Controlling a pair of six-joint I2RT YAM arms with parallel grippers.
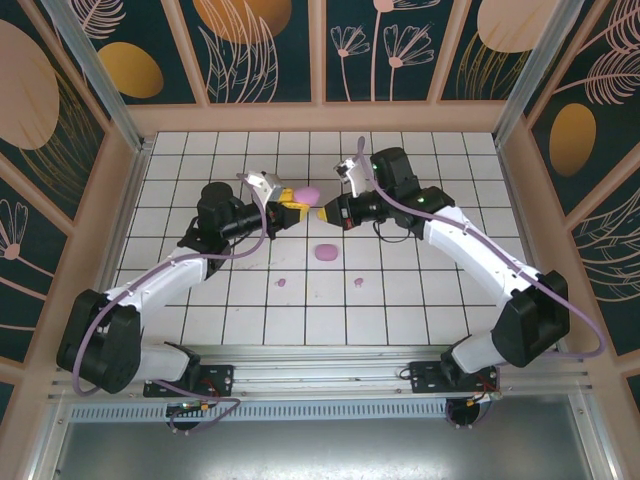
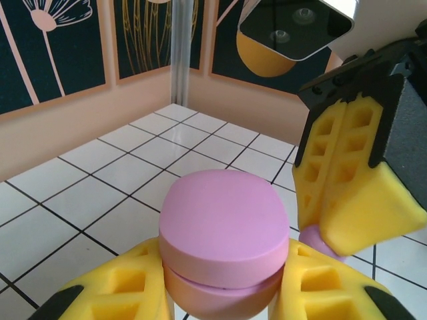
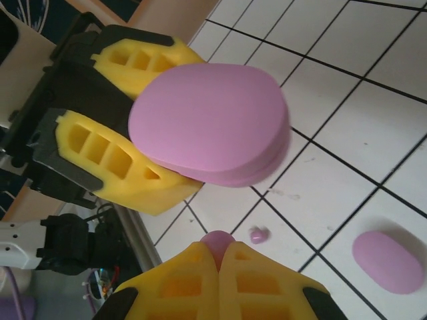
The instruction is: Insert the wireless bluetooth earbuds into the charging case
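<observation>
Earbud (image 3: 217,240) pinched at the very tips of the right end effector (image 3: 219,252). Its yellow fingers are pressed together and only a small lilac nub pokes out between them.

Left end effector (image 1: 293,207) is clamped on the charging case (image 2: 223,230), one yellow finger on each side of the lilac oval, gripping its lower half. Case is held up off the surface (image 1: 450,160), which is white tile with dark grout, over the middle tiles. A seam runs round the case and the two halves sit together, so the lid looks down.

The two end effectors face each other tip to tip, left one coming from the left, right one from the right. In the left wrist view the right fingertips and the pinched earbud sit just beside the case, low on its right side. Cannot tell whether the earbud touches the case.

Second case (image 1: 325,252), same lilac pebble shape, lies flat on the surface. It is nearer the arm bases than the held one and apart from both end effectors.

Two loose earbuds lie on the tiles nearer still to the bases. One (image 1: 282,282) is left of the second case, the other (image 1: 358,284) right of it. They are well apart from each other, and nothing touches them.
</observation>
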